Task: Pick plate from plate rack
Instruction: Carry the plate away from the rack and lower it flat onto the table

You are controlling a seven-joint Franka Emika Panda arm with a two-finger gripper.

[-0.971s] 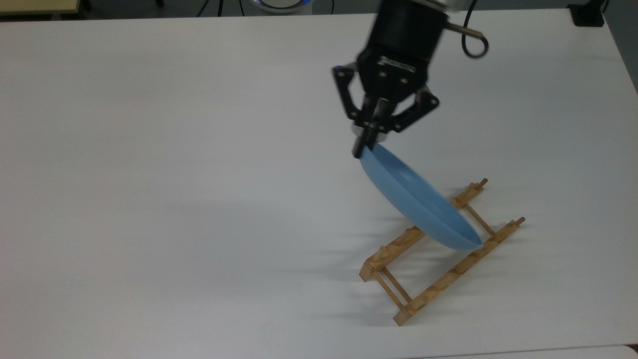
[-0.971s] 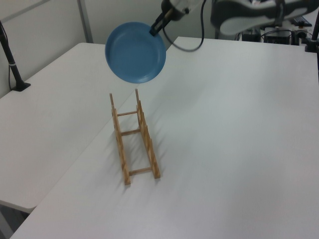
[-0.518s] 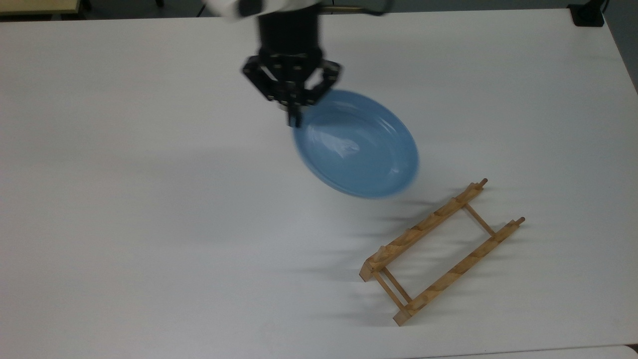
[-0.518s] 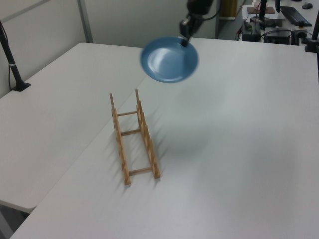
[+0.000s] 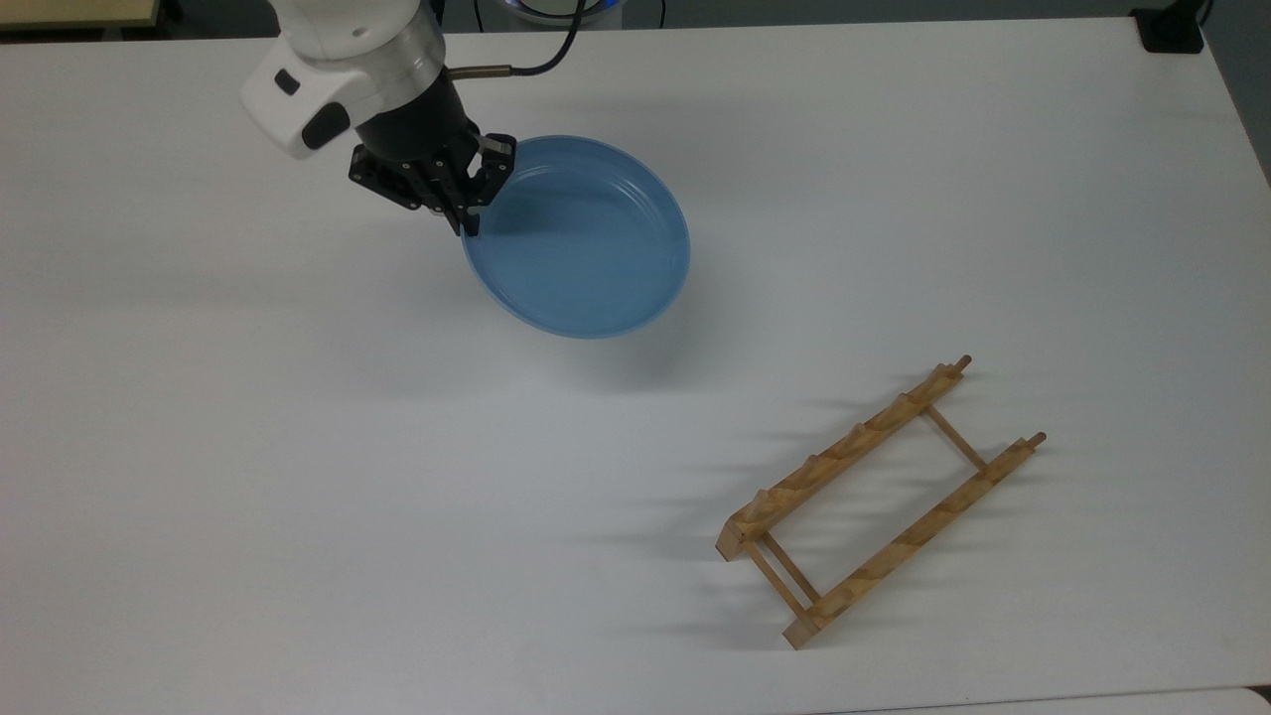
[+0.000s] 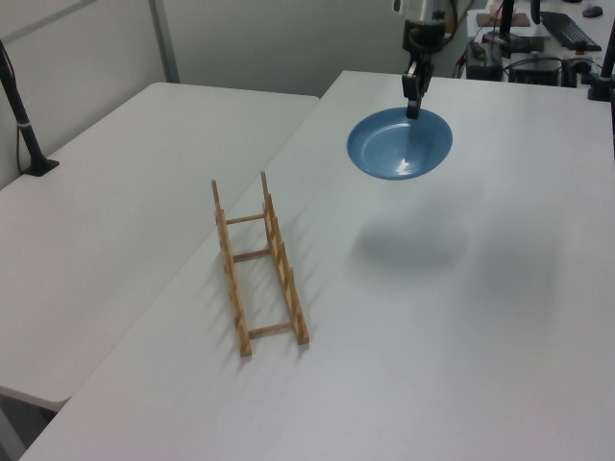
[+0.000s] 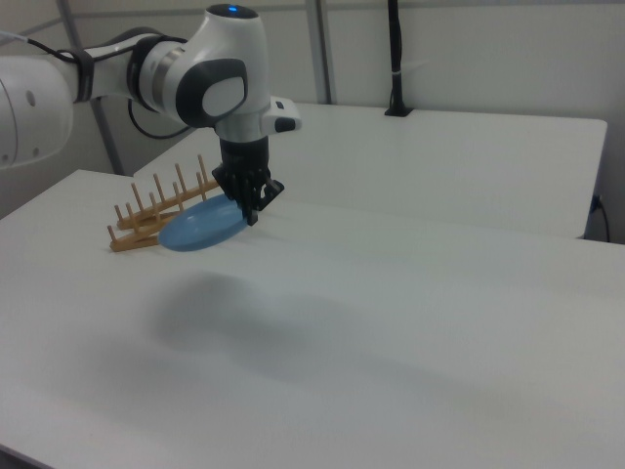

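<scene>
In the top view the plate [image 5: 586,238] hung at about four o'clock from the gripper [image 5: 470,220], lifted off the white table [image 5: 199,447] and well apart from the plate rack [image 5: 879,501], which stood at roughly four o'clock from it. The gripper's fingers were pinched together on the plate's rim at its ten o'clock edge. The plate was round, matte light blue, nearly level, with faint rings inside.

The top view looks steeply down on the table [image 5: 199,447]; the left and right views look across it from opposite sides — all share the gripper [image 5: 467,214] and the rack [image 5: 879,501].
</scene>
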